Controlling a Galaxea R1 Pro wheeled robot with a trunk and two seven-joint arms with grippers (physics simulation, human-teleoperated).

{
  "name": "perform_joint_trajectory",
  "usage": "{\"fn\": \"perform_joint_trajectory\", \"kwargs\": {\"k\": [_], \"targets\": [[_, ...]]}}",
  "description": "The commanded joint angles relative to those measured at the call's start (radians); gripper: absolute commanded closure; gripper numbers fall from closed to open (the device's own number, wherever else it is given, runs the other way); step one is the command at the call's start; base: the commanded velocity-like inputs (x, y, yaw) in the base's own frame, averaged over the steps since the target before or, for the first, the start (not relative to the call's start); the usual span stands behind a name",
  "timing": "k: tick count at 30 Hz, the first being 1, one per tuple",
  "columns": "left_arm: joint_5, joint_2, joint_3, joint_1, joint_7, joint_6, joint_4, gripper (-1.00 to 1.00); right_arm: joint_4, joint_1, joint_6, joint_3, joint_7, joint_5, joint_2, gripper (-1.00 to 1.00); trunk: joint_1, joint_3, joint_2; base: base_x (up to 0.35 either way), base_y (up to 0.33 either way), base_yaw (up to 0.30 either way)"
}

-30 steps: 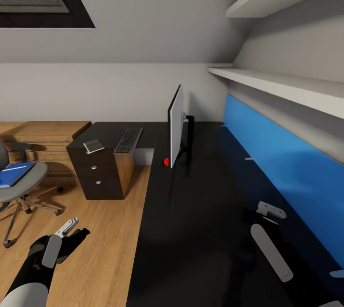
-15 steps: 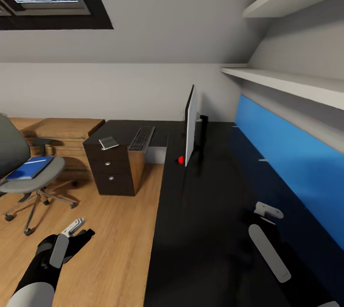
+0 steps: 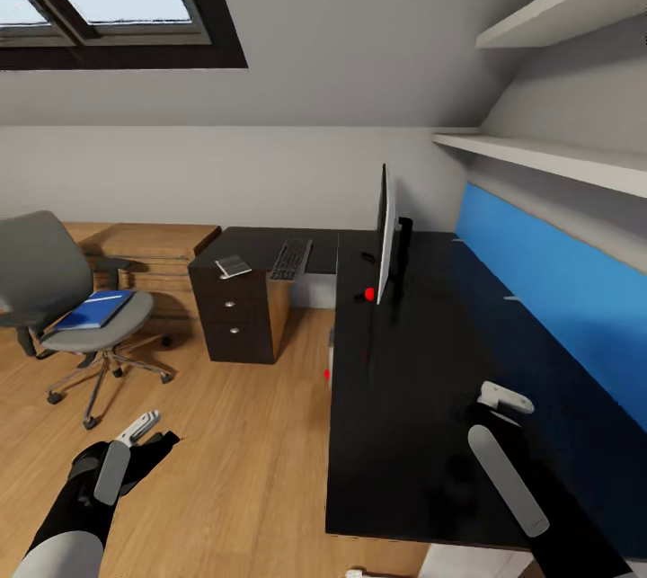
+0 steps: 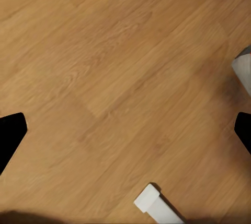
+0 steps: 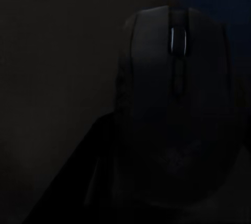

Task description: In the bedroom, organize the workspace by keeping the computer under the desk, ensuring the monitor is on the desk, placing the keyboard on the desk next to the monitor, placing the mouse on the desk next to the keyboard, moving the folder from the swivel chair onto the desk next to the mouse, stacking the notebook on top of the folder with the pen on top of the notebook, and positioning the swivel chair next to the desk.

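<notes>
Black L-shaped surface (image 3: 422, 398): thin black monitor (image 3: 386, 236) upright; slim black keyboard (image 3: 291, 259) and grey notebook (image 3: 234, 265) far left. Blue folder (image 3: 93, 309) on grey swivel chair (image 3: 63, 290). Black mouse (image 5: 175, 109) held between right claw's fingers. Left claw (image 3: 148, 430) released, over wood floor (image 4: 115, 78).

Black L-shaped worktop (image 3: 422, 434) with monitor (image 3: 386, 235) edge-on, keyboard (image 3: 291, 259) and notebook (image 3: 234, 265) above drawer unit (image 3: 235, 319). Blue folder (image 3: 93, 309) on swivel chair (image 3: 72, 308) seat, well apart from worktop. Left tool (image 3: 142, 427) over wood floor (image 3: 225, 452); right tool (image 3: 503, 397) over worktop.
</notes>
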Motion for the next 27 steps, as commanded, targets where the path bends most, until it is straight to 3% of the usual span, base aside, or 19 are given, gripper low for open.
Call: {"fn": "perform_joint_trajectory", "kwargs": {"k": [1, 15, 22, 27], "targets": [[0.011, 0.000, 0.001, -0.001, 0.007, 0.004, -0.001, -1.00, -0.002, 0.001, 0.001, 0.002, -0.006, -0.006, -0.001, 1.00, 0.000, 0.000, -0.001, -0.195, 0.255, 0.001], [0.010, -0.011, -0.006, -0.001, 0.007, 0.004, -0.001, -1.00, -0.004, 0.005, -0.014, 0.007, -0.006, -0.005, 0.001, 1.00, 0.000, 0.022, -0.001, -0.019, 0.303, 0.000], [0.011, -0.014, -0.132, -0.001, 0.010, 0.005, 0.029, -1.00, -0.004, 0.005, -0.016, 0.008, -0.005, -0.005, 0.001, 1.00, 0.000, 0.033, -0.001, 0.015, 0.045, 0.000], [0.010, -0.015, -0.174, -0.001, 0.011, 0.004, 0.055, -1.00, -0.004, 0.006, -0.017, 0.014, -0.005, -0.005, 0.001, 1.00, 0.000, 0.041, -0.001, 0.001, 0.005, 0.061]]}}
